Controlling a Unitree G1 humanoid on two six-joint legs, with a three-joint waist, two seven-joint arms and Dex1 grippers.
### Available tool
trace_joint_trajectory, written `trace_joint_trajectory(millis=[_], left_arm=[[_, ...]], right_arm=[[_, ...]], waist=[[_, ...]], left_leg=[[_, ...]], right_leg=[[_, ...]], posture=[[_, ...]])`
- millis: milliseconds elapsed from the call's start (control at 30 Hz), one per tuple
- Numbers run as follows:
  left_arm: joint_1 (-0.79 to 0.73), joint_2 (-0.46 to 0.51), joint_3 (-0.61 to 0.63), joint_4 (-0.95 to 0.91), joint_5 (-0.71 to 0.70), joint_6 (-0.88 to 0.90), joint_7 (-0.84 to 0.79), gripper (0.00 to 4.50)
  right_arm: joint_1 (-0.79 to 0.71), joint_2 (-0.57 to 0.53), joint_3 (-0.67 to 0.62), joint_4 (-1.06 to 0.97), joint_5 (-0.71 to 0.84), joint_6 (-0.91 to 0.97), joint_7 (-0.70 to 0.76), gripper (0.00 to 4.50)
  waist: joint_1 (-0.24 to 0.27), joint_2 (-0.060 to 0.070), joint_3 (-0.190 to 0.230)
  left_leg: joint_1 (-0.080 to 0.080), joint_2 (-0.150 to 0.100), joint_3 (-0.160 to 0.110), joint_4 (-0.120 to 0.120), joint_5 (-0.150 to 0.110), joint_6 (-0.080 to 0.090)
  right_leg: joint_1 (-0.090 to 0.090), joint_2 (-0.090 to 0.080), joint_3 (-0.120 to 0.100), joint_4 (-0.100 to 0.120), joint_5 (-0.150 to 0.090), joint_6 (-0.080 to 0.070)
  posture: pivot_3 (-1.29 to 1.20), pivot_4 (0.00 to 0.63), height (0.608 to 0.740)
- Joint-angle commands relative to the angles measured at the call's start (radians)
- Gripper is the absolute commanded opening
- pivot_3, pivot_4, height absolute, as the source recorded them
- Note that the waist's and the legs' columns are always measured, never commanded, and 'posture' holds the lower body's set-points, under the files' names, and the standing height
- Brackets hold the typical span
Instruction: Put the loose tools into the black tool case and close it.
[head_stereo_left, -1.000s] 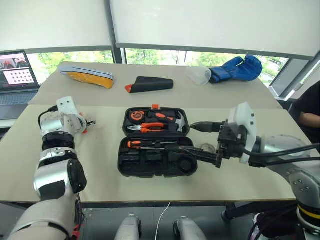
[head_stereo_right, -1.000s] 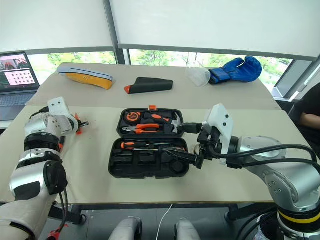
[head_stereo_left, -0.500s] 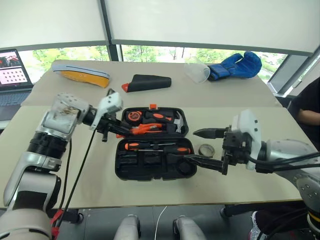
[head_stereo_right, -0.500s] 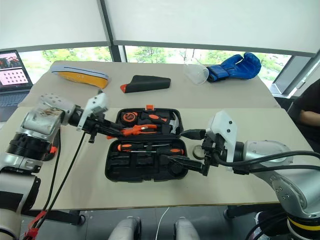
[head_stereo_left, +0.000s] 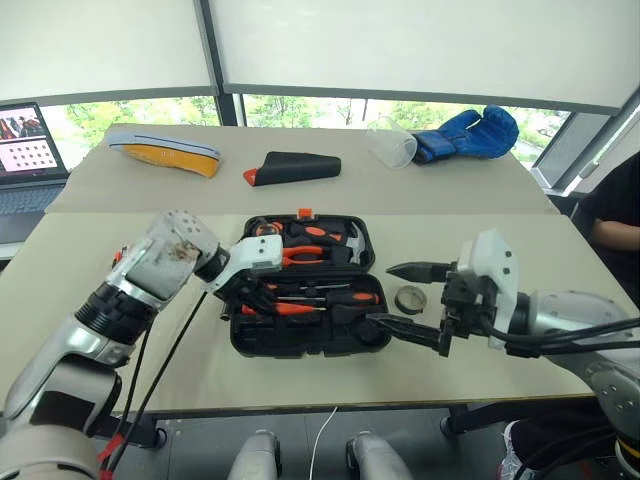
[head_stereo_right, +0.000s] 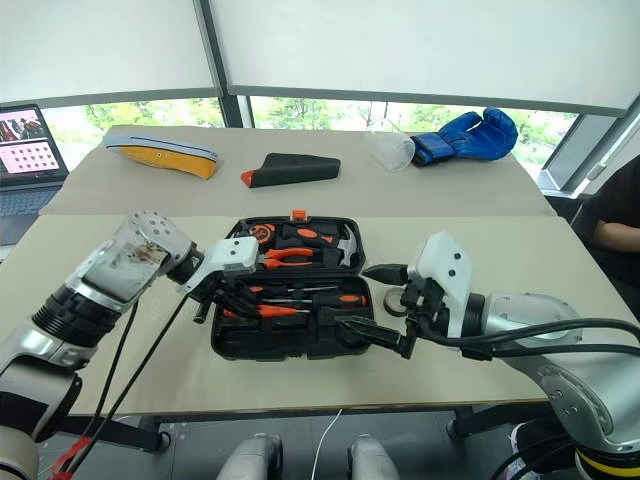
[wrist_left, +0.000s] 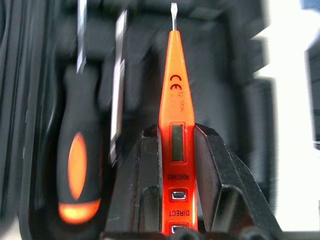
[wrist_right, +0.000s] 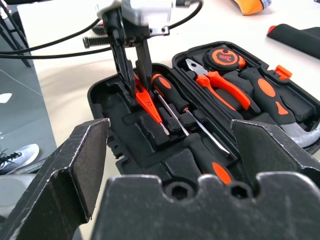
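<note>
Left gripper (wrist_right: 131, 65) has swung in from the tabletop's left edge to over the case (head_stereo_left: 305, 340), clamped on the tester (wrist_left: 176, 125), tip down toward an empty slot. Right gripper (head_stereo_left: 408, 302) hovers fully spread, holding nothing, beside the tape roll (head_stereo_left: 409, 299). Tester placement looks imminent.

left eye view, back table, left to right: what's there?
Laptop → yellow-and-grey object → black wedge pouch → clear plastic cup → blue boxing glove.
</note>
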Motion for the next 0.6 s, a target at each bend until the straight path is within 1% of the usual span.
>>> trace_joint_trajectory(millis=[33, 133, 333, 467, 533, 567, 600], left_arm=[[0.002, -0.001, 0.038, -0.014, -0.038, 0.051, -0.002, 0.45], [0.024, 0.021, 0.027, -0.036, -0.036, 0.033, -0.008, 0.45], [0.024, 0.003, 0.013, 0.017, -0.009, -0.086, 0.009, 0.45], [0.017, -0.002, 0.017, 0.052, 0.000, -0.119, 0.006, 0.45], [0.014, -0.004, 0.031, 0.057, -0.012, -0.122, 0.000, 1.45], [0.013, 0.001, 0.039, 0.050, -0.024, -0.119, -0.012, 1.60], [0.015, 0.008, 0.051, 0.039, -0.041, -0.128, -0.030, 1.96]], right_arm=[[-0.003, 0.005, -0.011, -0.030, 0.000, -0.035, -0.013, 4.50], [-0.002, 0.008, -0.011, -0.025, -0.004, -0.037, -0.015, 4.50], [-0.008, 0.011, 0.001, -0.019, -0.011, -0.043, -0.018, 4.50], [-0.009, 0.013, 0.006, -0.019, -0.012, -0.044, -0.020, 4.50], [-0.005, 0.014, 0.007, -0.021, -0.014, -0.044, -0.020, 4.50], [-0.003, 0.015, 0.008, -0.022, -0.014, -0.044, -0.020, 4.50], [-0.001, 0.016, 0.008, -0.022, -0.011, -0.043, -0.021, 4.50]], waist=[[0.000, 0.000, 0.000], [0.000, 0.000, 0.000], [0.001, 0.000, 0.000], [0.001, 0.000, 0.000], [0.001, 0.000, 0.000], [0.001, 0.000, 0.000], [0.001, 0.000, 0.000]], left_leg=[[0.000, 0.000, 0.000, 0.000, 0.000, 0.000], [-0.001, 0.000, 0.000, 0.000, 0.000, 0.000], [0.000, 0.000, 0.000, 0.000, 0.000, 0.000], [0.000, 0.000, 0.000, 0.000, 0.000, 0.000], [0.000, 0.000, 0.000, 0.000, 0.000, 0.000], [0.000, 0.000, 0.000, 0.000, 0.000, 0.000], [0.000, 0.000, 0.000, 0.000, 0.000, 0.000]], right_leg=[[0.000, 0.000, 0.000, 0.000, 0.000, 0.000], [0.000, 0.000, 0.000, 0.000, 0.000, 0.000], [0.000, 0.000, 0.000, 0.000, 0.000, 0.000], [0.001, 0.000, 0.000, 0.000, 0.000, 0.000], [0.001, 0.000, 0.000, 0.000, 0.000, 0.000], [0.000, 0.000, 0.000, 0.000, 0.000, 0.000], [0.000, 0.000, 0.000, 0.000, 0.000, 0.000]], posture=[[0.00, 0.150, 0.740], [0.00, 0.150, 0.740], [0.00, 0.150, 0.740], [0.00, 0.150, 0.740], [0.00, 0.150, 0.740], [0.00, 0.150, 0.740], [0.00, 0.150, 0.740]])
